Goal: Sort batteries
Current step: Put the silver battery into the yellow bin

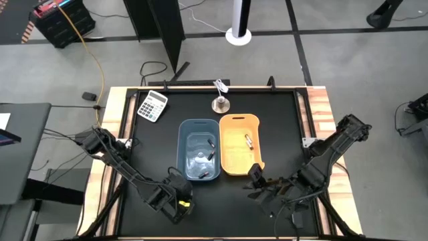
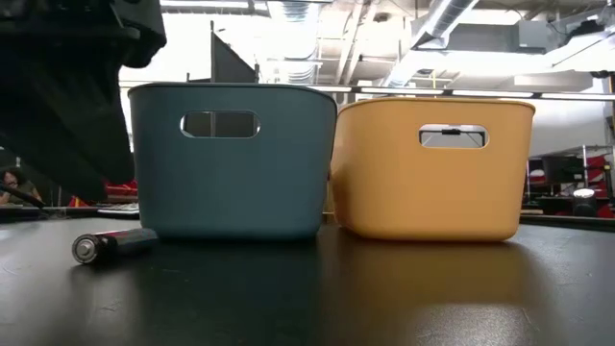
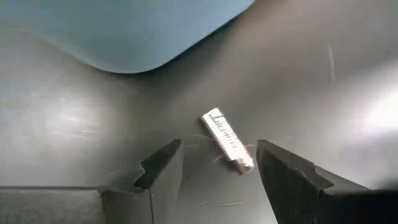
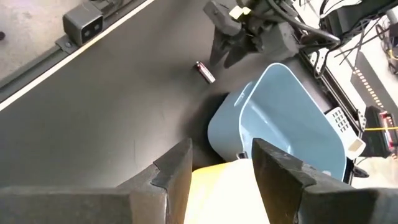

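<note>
One battery (image 3: 228,140), a slim silvery cylinder with a printed label, lies on its side on the black table next to the blue bin's (image 1: 198,148) near left corner. It also shows in the low view (image 2: 110,245) and right wrist view (image 4: 205,71). My left gripper (image 3: 217,168) is open just above it, a finger on either side, touching nothing. More batteries lie in the blue bin (image 1: 210,144) and in the orange bin (image 1: 249,142). My right gripper (image 4: 224,162) is open and empty over the orange bin's near rim (image 4: 227,180).
The two bins stand side by side mid-table (image 2: 231,159), (image 2: 432,163). A calculator (image 1: 152,105) and a small round metal thing (image 1: 221,104) lie toward the far edge. Wooden rails (image 1: 115,114) border the black mat. A small camera (image 4: 84,22) sits at the near edge.
</note>
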You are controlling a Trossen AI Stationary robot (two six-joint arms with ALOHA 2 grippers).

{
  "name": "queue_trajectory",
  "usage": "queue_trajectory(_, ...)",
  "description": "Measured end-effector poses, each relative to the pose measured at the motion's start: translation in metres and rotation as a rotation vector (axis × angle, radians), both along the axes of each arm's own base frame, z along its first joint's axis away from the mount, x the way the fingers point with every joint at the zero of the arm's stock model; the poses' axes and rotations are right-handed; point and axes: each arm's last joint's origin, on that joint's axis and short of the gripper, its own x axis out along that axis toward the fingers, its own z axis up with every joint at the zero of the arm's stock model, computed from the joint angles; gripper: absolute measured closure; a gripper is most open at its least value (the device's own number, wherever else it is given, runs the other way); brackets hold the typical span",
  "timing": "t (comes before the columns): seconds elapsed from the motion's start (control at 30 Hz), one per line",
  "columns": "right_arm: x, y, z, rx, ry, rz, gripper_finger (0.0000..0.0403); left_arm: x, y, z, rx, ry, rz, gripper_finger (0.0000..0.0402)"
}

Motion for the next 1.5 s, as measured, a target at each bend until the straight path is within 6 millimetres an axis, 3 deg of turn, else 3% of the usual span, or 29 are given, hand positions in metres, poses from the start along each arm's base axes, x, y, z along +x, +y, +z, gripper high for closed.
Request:
queue_trajectory(0.3,0.001,-0.001,-0.004,-0.005,0.011,-0.008,0.0221,0.018,-0.001,-0.03,-0.045,0.043,-0.024,0.0203)
queue_trajectory(0.73,0.001,-0.001,-0.004,-0.005,0.011,-0.008,0.0221,0.018,0.0,-0.03,-0.07,0.081,-0.052,0.0203)
queue_trajectory(1.03,0.001,-0.001,-0.003,-0.005,0.006,-0.005,0.0221,0.023,-0.005,-0.013,-0.028,0.152,-0.161,0.0203)
queue_trajectory(1.5,0.001,0.0,-0.003,-0.001,0.006,-0.007,0.0221,0.026,-0.006,0.002,-0.002,0.18,-0.166,0.0203)
